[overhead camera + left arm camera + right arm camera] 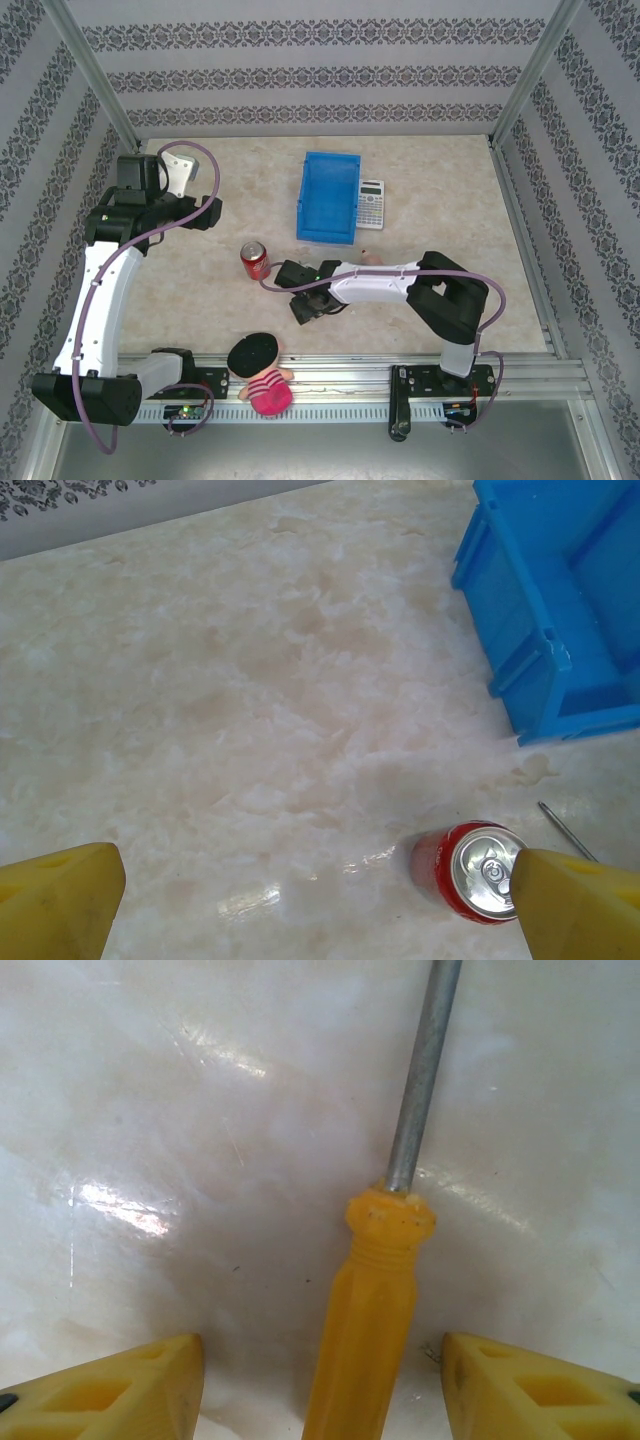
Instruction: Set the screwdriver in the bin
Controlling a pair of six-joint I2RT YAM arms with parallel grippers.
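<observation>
Right wrist view: the screwdriver [372, 1290] lies on the table [200, 1110] between the spread, untouching fingers of the right end effector [320, 1355], well apart from the blue bin [328, 197] farther back. The left end effector [315, 880] hangs open.

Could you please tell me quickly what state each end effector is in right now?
Left end effector: open, holding nothing.
Right end effector: open, straddling the screwdriver, not gripping.

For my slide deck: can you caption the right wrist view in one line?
Open right pincer straddling the yellow-handled screwdriver lying on the marbled table, not yet gripping it.
</observation>
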